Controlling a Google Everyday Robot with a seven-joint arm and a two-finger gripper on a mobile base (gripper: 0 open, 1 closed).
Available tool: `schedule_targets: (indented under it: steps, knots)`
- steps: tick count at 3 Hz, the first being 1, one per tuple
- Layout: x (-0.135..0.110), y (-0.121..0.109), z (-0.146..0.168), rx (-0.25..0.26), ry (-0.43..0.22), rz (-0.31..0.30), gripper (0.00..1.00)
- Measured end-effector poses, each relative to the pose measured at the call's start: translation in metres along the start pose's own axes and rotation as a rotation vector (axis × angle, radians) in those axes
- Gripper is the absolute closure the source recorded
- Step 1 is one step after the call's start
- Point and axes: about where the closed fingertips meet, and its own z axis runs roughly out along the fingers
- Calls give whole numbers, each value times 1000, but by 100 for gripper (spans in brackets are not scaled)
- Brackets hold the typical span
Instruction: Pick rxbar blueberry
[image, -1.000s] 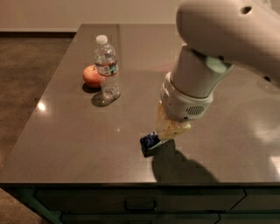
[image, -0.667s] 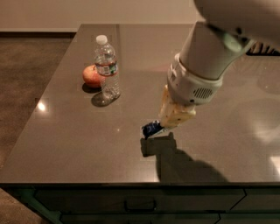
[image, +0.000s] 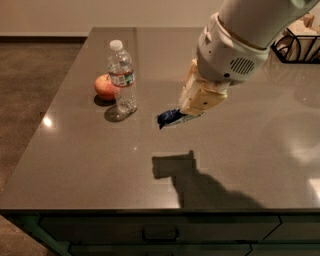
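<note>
From where I stand, the lift wants to go straight up and steady with a firm squeeze, since the gripper (image: 186, 116) has only one end of the rxbar blueberry (image: 169, 117) and the slick wrapper could slide out. Its fingers are closed on the bar's right end, and the dark blue end pokes out leftward. The shadow (image: 172, 165) lies apart on the counter (image: 90, 165), so I judge the bar is airborne, right of the water bottle (image: 122, 80)

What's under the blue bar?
Only bare table and a shadow. The claw holds the bar up in the air, with nothing touching it below. The claw covers one end of it.
</note>
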Motion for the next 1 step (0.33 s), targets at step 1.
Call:
schedule_targets:
  steps: [1]
  knots:
    - [0,0,0,0,0,0,100]
